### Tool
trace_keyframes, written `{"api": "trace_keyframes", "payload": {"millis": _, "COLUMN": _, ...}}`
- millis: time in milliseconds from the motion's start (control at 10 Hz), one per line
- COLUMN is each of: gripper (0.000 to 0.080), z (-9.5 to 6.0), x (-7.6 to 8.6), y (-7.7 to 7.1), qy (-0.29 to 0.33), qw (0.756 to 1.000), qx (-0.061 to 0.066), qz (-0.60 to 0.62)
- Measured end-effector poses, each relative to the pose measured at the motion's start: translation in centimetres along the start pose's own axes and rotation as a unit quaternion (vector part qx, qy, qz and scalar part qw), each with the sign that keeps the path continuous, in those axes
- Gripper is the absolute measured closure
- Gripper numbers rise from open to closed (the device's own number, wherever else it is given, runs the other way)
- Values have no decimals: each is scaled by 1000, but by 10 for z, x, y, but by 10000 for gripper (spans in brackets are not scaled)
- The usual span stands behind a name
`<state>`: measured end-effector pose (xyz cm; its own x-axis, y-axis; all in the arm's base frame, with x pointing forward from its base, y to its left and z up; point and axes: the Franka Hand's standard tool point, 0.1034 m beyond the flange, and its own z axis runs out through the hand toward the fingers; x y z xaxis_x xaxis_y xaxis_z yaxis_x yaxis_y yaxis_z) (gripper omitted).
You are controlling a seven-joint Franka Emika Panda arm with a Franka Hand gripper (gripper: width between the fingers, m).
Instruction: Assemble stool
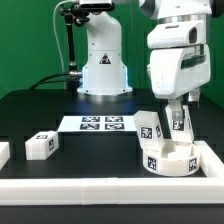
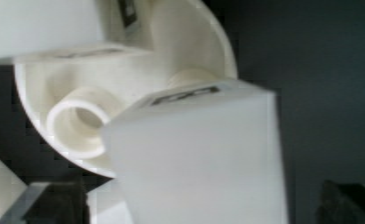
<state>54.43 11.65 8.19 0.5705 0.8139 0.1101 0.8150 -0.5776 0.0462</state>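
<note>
The stool's round white seat [image 1: 168, 158] lies at the exterior view's right, by the corner of the white rails. Two white tagged legs stand on it: one [image 1: 150, 127] to the exterior view's left, one [image 1: 181, 123] under my gripper [image 1: 181, 112]. In the wrist view this leg [image 2: 197, 140] fills the middle, in front of the seat [image 2: 188, 45] and a round socket [image 2: 76, 118]. My gripper [image 2: 193, 205] is open, its dark fingers [image 2: 348, 200] on either side of the leg, with a gap showing on both sides.
A loose white leg [image 1: 40, 146] lies at the exterior view's left and another white part [image 1: 3, 153] sits at the edge. The marker board [image 1: 103, 124] lies before the robot base [image 1: 104, 70]. White rails [image 1: 110, 188] border the front and right.
</note>
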Motion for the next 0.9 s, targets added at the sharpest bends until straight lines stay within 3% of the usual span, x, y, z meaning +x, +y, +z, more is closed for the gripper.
{"api": "trace_keyframes", "payload": {"millis": 100, "gripper": 151, "z": 0, "x": 0, "y": 0, "qy": 0, "qw": 1000, "qx": 0, "qz": 2}}
{"api": "trace_keyframes", "payload": {"millis": 200, "gripper": 257, "z": 0, "x": -1, "y": 1, "qy": 0, "qw": 1000, "qx": 0, "qz": 2}}
{"api": "trace_keyframes", "payload": {"millis": 300, "gripper": 257, "z": 0, "x": -1, "y": 1, "qy": 0, "qw": 1000, "qx": 0, "qz": 3}}
{"api": "trace_keyframes", "payload": {"millis": 400, "gripper": 439, "z": 0, "x": -1, "y": 1, "qy": 0, "qw": 1000, "qx": 0, "qz": 4}}
{"api": "trace_keyframes", "payload": {"millis": 800, "gripper": 459, "z": 0, "x": -2, "y": 2, "qy": 0, "qw": 1000, "qx": 0, "qz": 24}}
{"api": "trace_keyframes", "payload": {"millis": 900, "gripper": 459, "z": 1, "x": -5, "y": 1, "qy": -6, "qw": 997, "qx": 7, "qz": 80}}
